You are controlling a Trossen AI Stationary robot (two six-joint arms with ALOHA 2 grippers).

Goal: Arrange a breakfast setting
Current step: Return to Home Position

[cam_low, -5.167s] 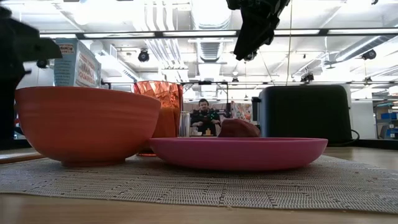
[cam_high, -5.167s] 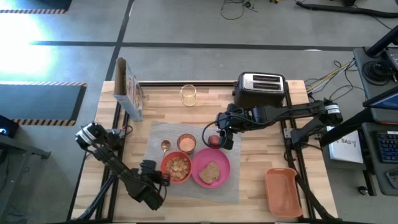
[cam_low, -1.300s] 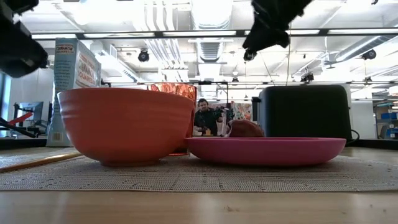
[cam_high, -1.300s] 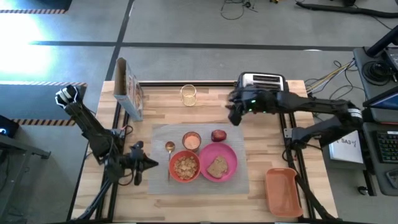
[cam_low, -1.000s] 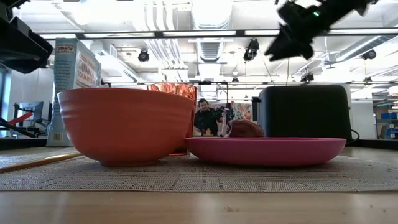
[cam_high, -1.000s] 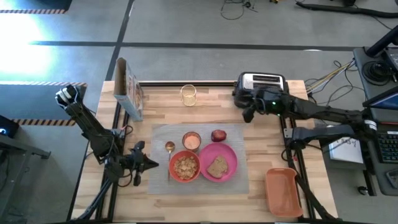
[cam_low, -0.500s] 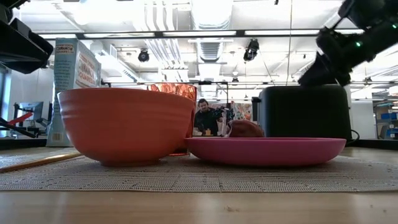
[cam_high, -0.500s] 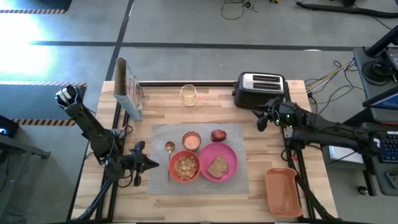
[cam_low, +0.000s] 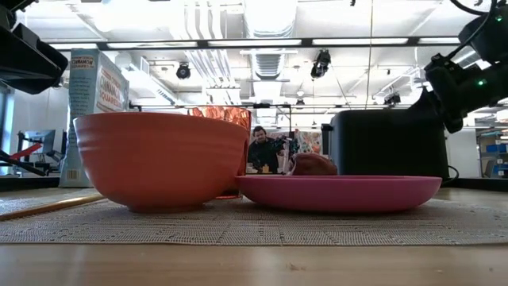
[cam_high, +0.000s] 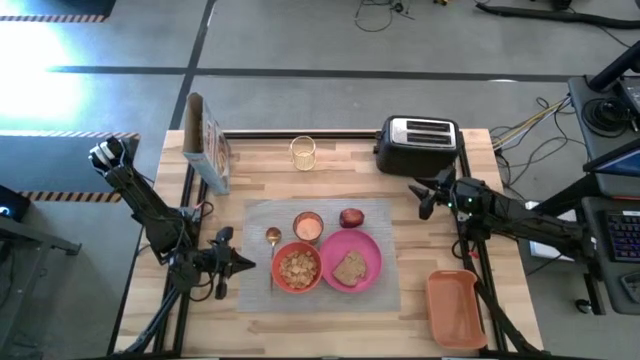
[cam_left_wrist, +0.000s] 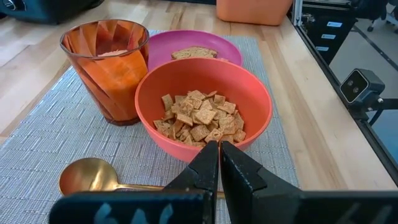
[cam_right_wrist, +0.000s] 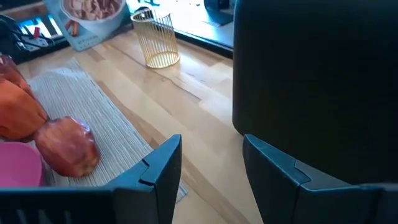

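On the grey mat (cam_high: 385,290) stand a pink plate (cam_high: 368,248) with a toast slice (cam_high: 348,268), a red-orange bowl (cam_left_wrist: 249,93) of cereal, and a faceted cup (cam_left_wrist: 107,68) of orange drink. A gold spoon (cam_left_wrist: 87,176) lies on the mat beside the bowl. A red apple (cam_right_wrist: 67,146) sits on the mat's far part. My left gripper (cam_left_wrist: 219,149) is shut and empty, low at the mat's left edge, pointing at the bowl. My right gripper (cam_right_wrist: 211,155) is open and empty, right of the mat, near the toaster (cam_high: 420,145).
A cereal box (cam_high: 205,145) stands at the far left and a gold wire basket (cam_high: 303,152) at the far middle. An orange tray (cam_high: 455,305) lies at the near right corner. A person (cam_low: 260,151) sits in the room behind the table.
My right gripper has drawn back from above the mat toward the table's right edge and sunk lower, its fingers still open. The setting on the mat has shifted a little to the right.
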